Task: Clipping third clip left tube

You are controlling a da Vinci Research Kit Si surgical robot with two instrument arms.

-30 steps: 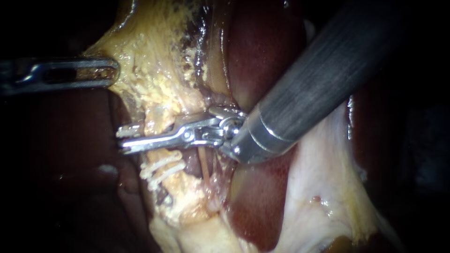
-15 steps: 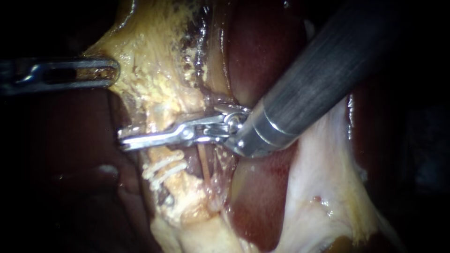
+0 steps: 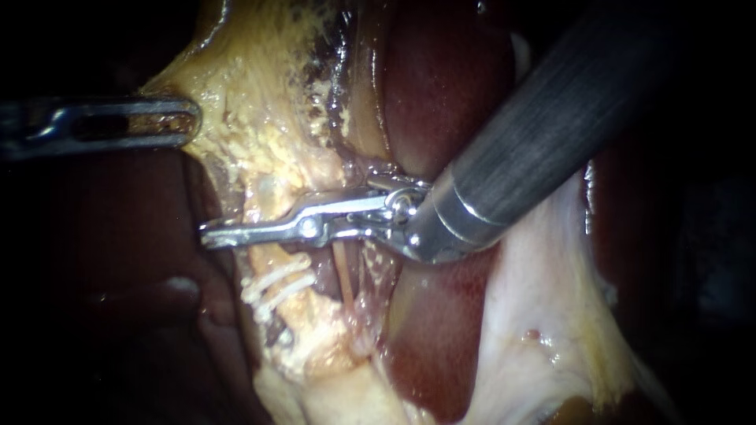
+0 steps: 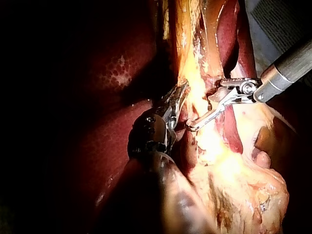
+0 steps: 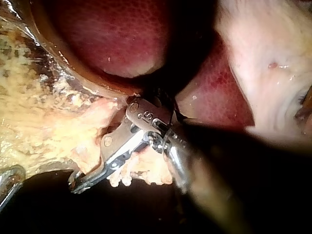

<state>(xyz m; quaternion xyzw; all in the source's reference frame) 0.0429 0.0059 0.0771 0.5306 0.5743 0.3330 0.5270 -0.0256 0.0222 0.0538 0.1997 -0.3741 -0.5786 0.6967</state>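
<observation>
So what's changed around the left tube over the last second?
The right instrument's slim silver end effector closed from an open gap onto the pale yellow left tube, tips now together. The left instrument's slotted steel end effector kept its hold on the yellow fatty tissue, and the two white clips below stayed put.

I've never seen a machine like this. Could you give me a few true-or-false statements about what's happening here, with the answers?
1. The right instrument comes in from the upper right. True.
2. Its end effector gapes wide open, clear of all tissue. False: its jaws are closed across the left tube.
3. Two white clips sit on the left tube, just below those jaws in the endoscope view. True.
4. The left instrument holds nothing. False: its end effector grips yellow tissue.
</observation>
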